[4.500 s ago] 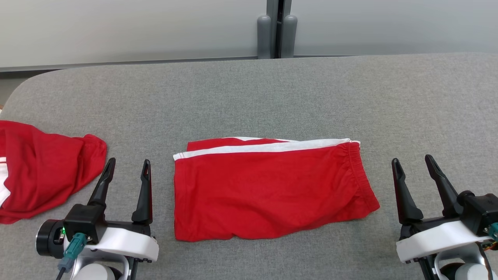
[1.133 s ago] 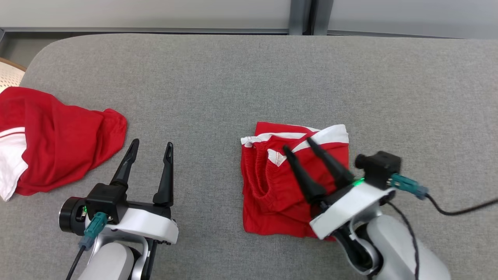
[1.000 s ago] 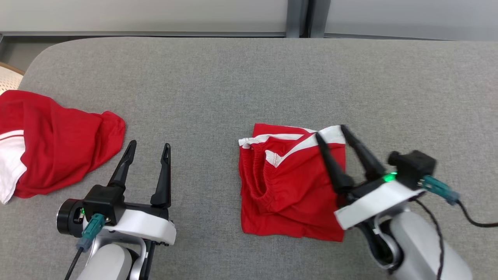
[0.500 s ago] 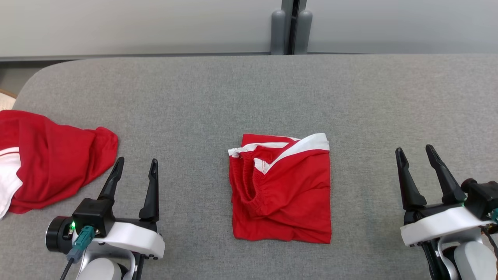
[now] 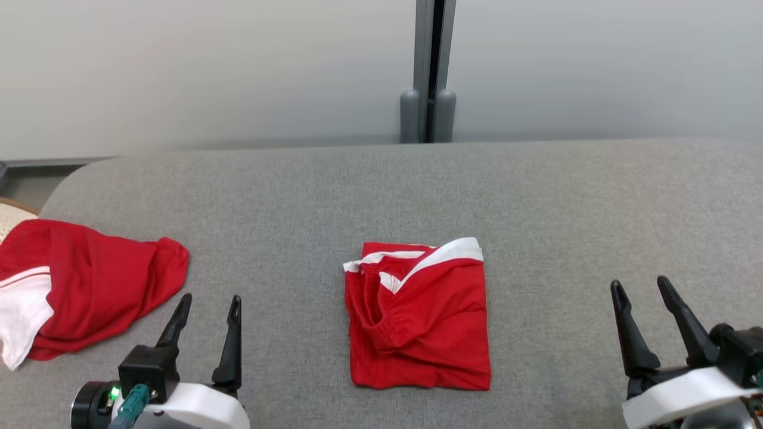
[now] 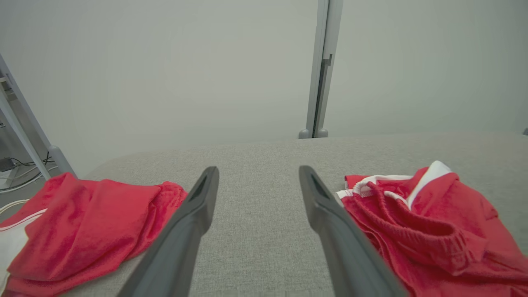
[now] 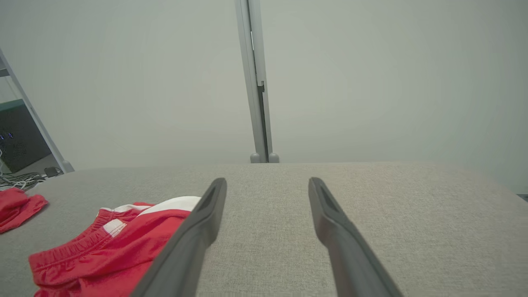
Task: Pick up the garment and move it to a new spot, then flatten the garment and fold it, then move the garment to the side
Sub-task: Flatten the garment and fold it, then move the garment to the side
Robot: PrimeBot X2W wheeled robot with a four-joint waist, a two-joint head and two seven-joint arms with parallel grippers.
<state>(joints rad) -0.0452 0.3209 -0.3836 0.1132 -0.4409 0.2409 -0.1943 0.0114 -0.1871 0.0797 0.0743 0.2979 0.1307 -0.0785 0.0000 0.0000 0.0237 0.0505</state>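
On grey woven table (image 5: 298,196) | red shorts (image 5: 429,322) folded square, rumpled | left claw (image 5: 210,297), right claw (image 5: 639,282) apart

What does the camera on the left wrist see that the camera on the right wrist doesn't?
Left wrist view, of the two: the open left pincer, and the white patch on the crumpled red cloth garment.
Right wrist view, of the two: the open right pincer, and a dark cabinet off to its left.
Both: the folded red shorts with a white stripe, some of the crumpled red cloth garment, the grey fabric table, the pale wall and the upright grey post.
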